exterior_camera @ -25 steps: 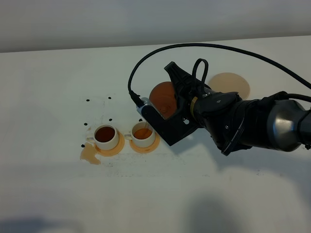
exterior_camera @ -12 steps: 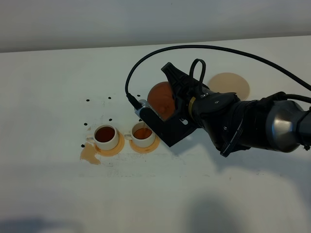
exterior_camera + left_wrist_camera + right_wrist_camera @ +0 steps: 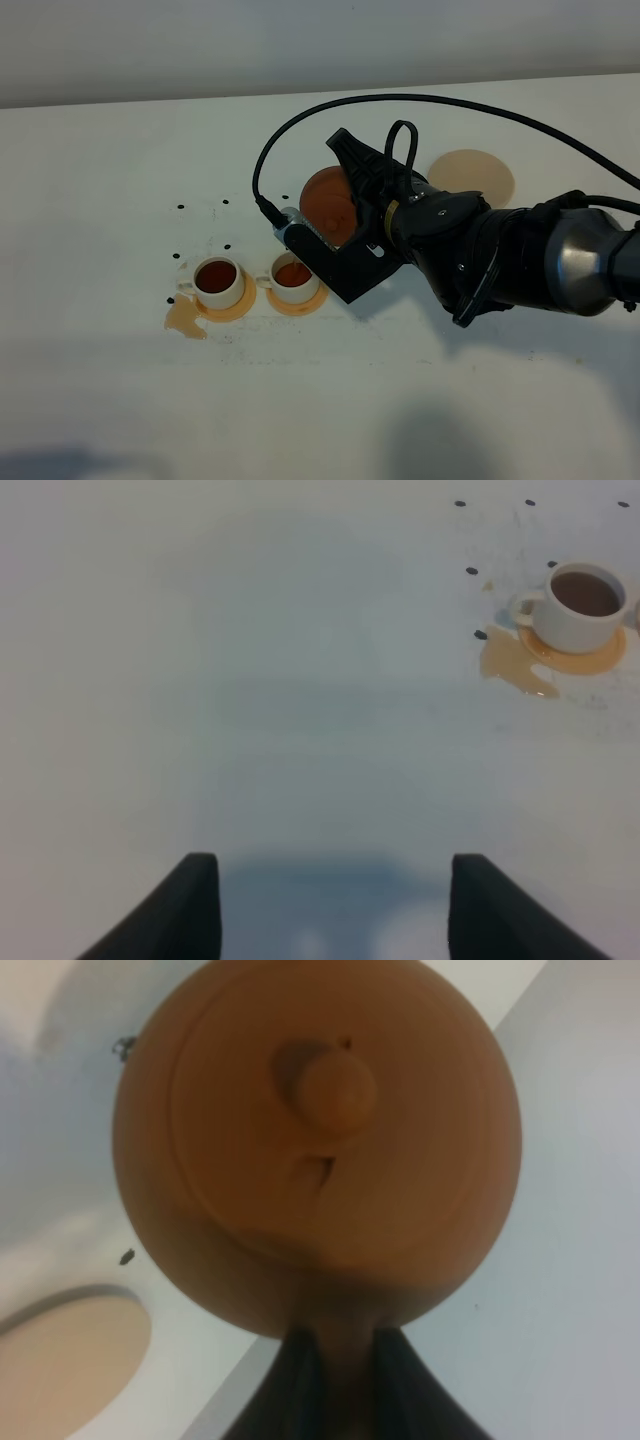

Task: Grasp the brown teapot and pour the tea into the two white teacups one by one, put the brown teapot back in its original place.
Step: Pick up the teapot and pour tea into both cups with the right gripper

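The brown teapot [image 3: 328, 198] hangs tilted in the air just behind and right of the right-hand white teacup [image 3: 292, 277]. My right gripper [image 3: 362, 218] is shut on its handle. In the right wrist view the teapot [image 3: 318, 1140] fills the frame, lid knob facing the camera, with the fingers [image 3: 300, 1385] clamped on the handle. Both teacups, left [image 3: 217, 281] and right, hold brown tea and sit on orange coasters. The cream saucer [image 3: 472, 174] lies bare behind the arm. My left gripper [image 3: 330, 910] stands open over bare table, with the left teacup [image 3: 583, 603] far from it.
A tea puddle [image 3: 185, 320] lies beside the left cup's coaster [image 3: 228, 306]; the left wrist view also shows the puddle [image 3: 512, 666]. Small black dots [image 3: 181, 207] mark the table behind the cups. A black cable [image 3: 400, 100] arcs over the right arm.
The teapot has risen a little and drifted back and to the left, away from the right cup. The cups and the left gripper have not moved.
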Tool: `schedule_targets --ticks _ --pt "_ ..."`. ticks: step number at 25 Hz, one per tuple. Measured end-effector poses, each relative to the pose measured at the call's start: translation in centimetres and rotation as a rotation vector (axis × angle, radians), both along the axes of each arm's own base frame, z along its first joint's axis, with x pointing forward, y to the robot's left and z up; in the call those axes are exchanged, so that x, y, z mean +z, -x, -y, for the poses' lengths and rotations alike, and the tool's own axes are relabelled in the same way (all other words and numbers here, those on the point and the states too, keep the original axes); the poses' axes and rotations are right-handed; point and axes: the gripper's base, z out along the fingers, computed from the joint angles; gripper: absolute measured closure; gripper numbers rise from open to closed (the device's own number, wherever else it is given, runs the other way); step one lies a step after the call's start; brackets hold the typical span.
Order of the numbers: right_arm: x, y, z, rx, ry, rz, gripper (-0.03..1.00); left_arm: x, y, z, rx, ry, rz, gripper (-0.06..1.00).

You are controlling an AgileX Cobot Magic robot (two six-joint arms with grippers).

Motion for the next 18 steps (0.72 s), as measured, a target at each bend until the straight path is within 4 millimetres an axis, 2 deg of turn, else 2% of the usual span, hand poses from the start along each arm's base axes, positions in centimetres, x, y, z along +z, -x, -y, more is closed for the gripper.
schedule_targets --ticks 18 --pt "0.16 -0.11 0.01 0.034 0.051 0.031 0.85 0.00 0.00 0.00 0.000 0.000 0.000 0.44"
